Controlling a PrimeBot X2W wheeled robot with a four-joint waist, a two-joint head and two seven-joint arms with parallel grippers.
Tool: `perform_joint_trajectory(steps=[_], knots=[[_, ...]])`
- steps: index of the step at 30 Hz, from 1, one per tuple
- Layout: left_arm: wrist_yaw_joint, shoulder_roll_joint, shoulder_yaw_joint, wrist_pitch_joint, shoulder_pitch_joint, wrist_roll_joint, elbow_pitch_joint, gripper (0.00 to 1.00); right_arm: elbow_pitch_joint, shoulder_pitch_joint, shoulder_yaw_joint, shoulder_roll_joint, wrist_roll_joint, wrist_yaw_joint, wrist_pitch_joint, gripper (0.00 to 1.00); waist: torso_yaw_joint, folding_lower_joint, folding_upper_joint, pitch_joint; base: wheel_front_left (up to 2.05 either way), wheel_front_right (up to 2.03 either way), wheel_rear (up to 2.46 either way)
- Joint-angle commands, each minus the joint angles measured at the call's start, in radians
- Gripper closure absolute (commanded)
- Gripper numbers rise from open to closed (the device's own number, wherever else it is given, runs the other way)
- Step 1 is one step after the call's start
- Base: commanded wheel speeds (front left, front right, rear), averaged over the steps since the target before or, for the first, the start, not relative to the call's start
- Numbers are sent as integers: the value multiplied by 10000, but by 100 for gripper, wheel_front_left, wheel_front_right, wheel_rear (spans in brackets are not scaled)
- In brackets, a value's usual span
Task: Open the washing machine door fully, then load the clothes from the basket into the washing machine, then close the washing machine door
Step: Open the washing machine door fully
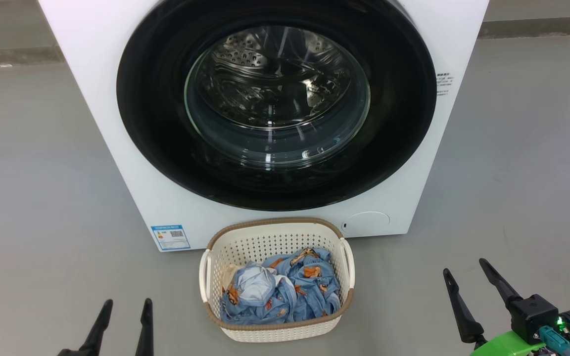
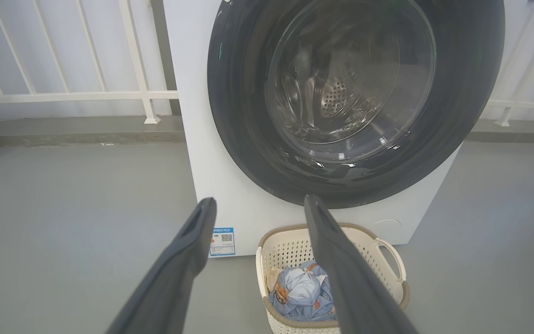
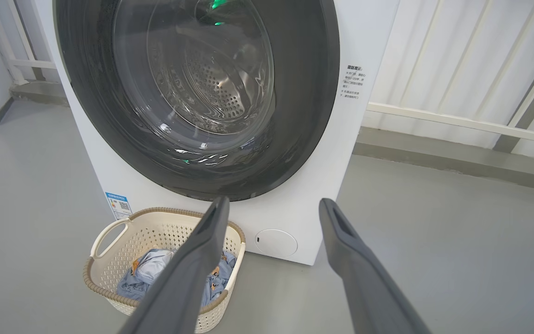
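Note:
The white washing machine (image 1: 117,163) stands ahead with its round black-rimmed door (image 1: 156,148) slightly ajar; the steel drum shows through the glass bowl. On the floor before it sits the cream basket (image 1: 277,333), holding the light blue clothes (image 1: 295,291) with orange-brown prints. My left gripper (image 1: 126,304) hovers open at the lower left, left of the basket. My right gripper (image 1: 465,269) hangs open at the lower right, right of the basket. Both are empty. In the wrist views the door (image 2: 239,116) (image 3: 308,93) and basket (image 2: 390,250) (image 3: 109,232) lie beyond the spread fingers.
Grey floor (image 1: 42,198) spreads on both sides of the machine. A white railing (image 2: 63,96) runs behind it on the left and white panels with a rail (image 3: 457,121) on the right. A blue sticker (image 1: 170,237) and a small round flap (image 1: 366,222) mark the machine's lower front.

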Motion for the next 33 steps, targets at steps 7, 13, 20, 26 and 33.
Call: perform_joint_trajectory(steps=[7, 13, 20, 26, 33], knots=[[-16, 95, 358, -67, -270, 43, -337, 0, -335, -314, 238, -105, -102, 16, -122, 0, -18, 0, -1, 2, 51, 51, -101], [-16, 95, 328, -67, -278, 24, -357, 0, -324, -322, 223, -111, -71, 16, -122, 0, -42, 0, -1, 44, 105, 105, -209], [-16, 95, 402, -67, -334, -187, -462, 0, -331, -330, 199, -108, -49, 16, -122, 0, -47, 0, -1, 98, 113, 113, -226], [-16, 95, 429, -67, -332, -267, -436, 0, -336, -333, 191, -104, -23, 16, -122, 0, -49, 0, -1, 131, 66, 66, -132], [-16, 95, 393, -67, -357, -278, -383, 0, -340, -345, 188, -98, -10, 16, -122, 0, -47, 0, -1, 167, 16, 16, -33]])
